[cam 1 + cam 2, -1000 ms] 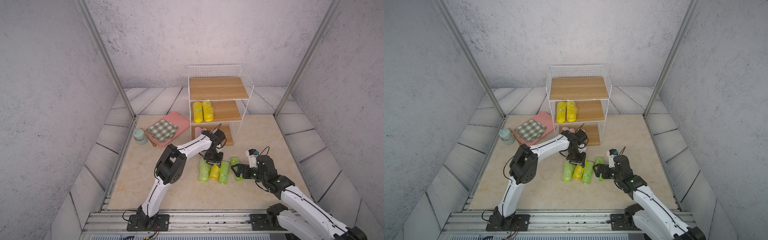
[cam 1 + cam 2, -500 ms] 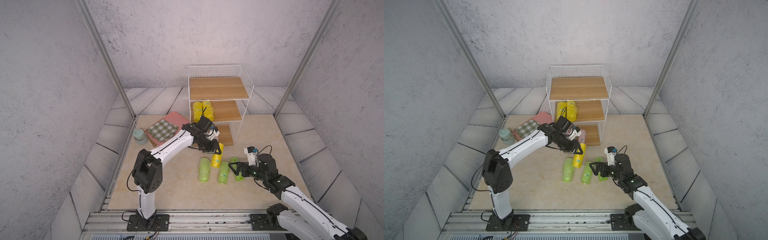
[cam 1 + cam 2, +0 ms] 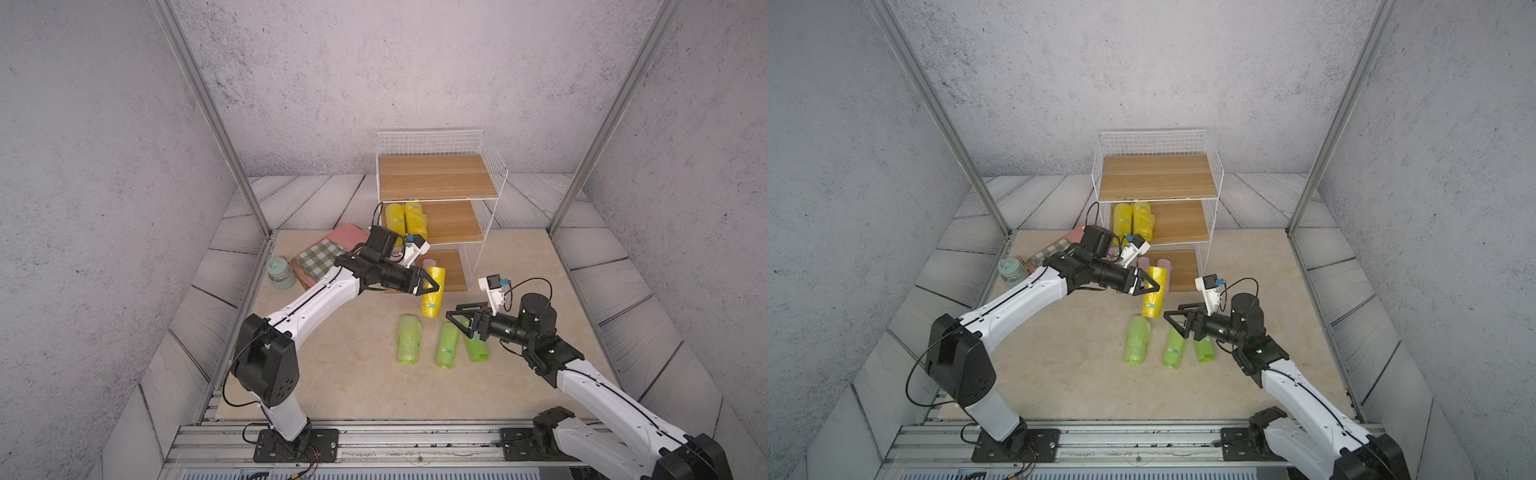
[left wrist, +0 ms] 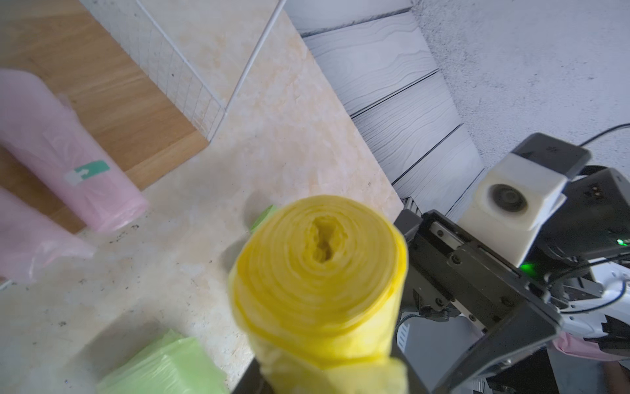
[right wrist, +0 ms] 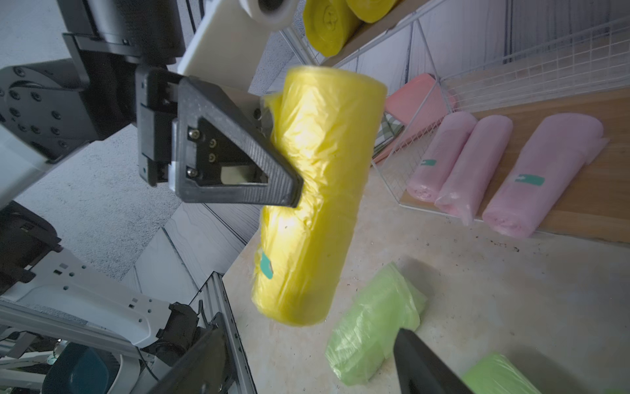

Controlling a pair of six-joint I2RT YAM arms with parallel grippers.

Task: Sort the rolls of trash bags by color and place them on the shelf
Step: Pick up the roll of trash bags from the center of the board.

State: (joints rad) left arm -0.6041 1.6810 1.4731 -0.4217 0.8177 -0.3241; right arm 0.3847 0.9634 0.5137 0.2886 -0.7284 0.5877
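well, left end effector (image 3: 434,286) holds yellow roll (image 3: 432,301) seemingly clear of shelf (image 3: 436,178).

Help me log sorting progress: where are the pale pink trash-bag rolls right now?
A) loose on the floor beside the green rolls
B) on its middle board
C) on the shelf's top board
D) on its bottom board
D: the right wrist view shows three pale pink rolls lying side by side on the bottom board of the shelf, while two yellow rolls sit on the middle board.
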